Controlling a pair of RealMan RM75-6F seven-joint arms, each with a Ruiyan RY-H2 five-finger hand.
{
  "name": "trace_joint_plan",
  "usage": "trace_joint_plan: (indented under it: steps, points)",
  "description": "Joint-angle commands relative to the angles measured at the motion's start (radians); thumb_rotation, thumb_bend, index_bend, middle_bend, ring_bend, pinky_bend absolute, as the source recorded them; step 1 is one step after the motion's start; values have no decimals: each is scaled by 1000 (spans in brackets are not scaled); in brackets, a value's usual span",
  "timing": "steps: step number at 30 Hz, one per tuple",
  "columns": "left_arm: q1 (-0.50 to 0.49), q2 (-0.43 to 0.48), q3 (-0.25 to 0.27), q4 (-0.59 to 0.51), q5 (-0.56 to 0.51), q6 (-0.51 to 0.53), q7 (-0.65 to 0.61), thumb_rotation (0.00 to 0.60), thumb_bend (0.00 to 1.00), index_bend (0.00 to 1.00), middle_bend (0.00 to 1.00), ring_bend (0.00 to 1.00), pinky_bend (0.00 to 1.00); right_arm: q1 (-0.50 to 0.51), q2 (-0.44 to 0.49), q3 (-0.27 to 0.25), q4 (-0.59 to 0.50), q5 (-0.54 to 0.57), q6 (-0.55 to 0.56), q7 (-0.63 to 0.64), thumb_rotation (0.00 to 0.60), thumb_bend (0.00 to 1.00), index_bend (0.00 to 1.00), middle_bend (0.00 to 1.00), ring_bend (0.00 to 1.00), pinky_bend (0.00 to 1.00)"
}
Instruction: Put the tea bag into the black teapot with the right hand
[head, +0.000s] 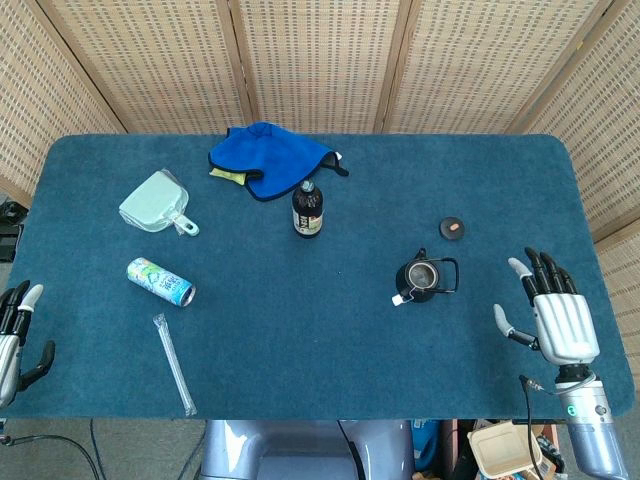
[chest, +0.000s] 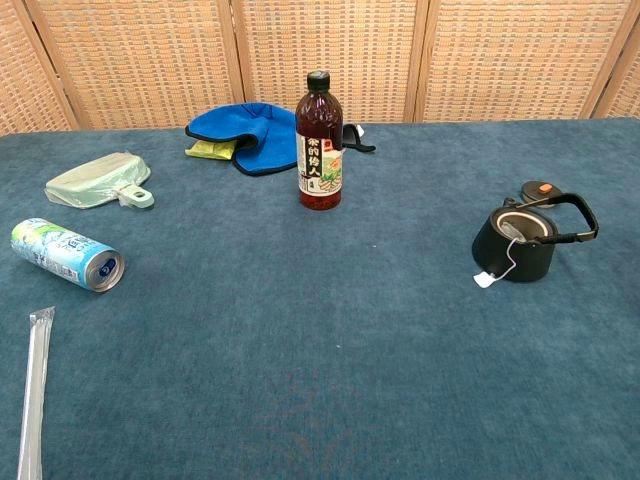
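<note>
The black teapot (head: 424, 279) (chest: 518, 243) stands lidless on the right half of the blue table. The tea bag lies inside it, and its string runs over the rim to a white tag (head: 398, 298) (chest: 485, 279) hanging down the pot's outside. My right hand (head: 555, 314) is well to the pot's right near the table's front right edge, fingers spread and empty. At the front left edge my left hand (head: 14, 335) is partly in the head view, fingers apart, holding nothing. Neither hand shows in the chest view.
The teapot's lid (head: 453, 228) (chest: 538, 189) lies behind the pot. A dark drink bottle (head: 307, 209) (chest: 319, 141) stands mid-table, with a blue cloth (head: 268, 158) behind it. A green dustpan (head: 157, 203), a can lying on its side (head: 160, 281) and a wrapped straw (head: 174, 363) lie on the left.
</note>
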Motion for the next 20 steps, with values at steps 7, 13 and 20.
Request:
trace_joint_plan:
  steps: [7, 13, 20]
  points:
    - [27, -26, 9, 39, 31, 42, -21, 600, 477, 0, 0, 0, 0, -76, -56, 6, 44, -49, 19, -7, 114, 548, 0, 21, 0, 104]
    - [29, -27, 14, 39, 38, 33, -18, 600, 477, 0, 0, 0, 0, -99, -61, 19, 49, -66, 8, -9, 125, 546, 0, 21, 0, 103]
    - [17, -24, 15, 35, 38, -2, -9, 600, 477, 0, 0, 0, 0, -119, -59, 39, 40, -79, -12, -23, 145, 538, 0, 21, 0, 104]
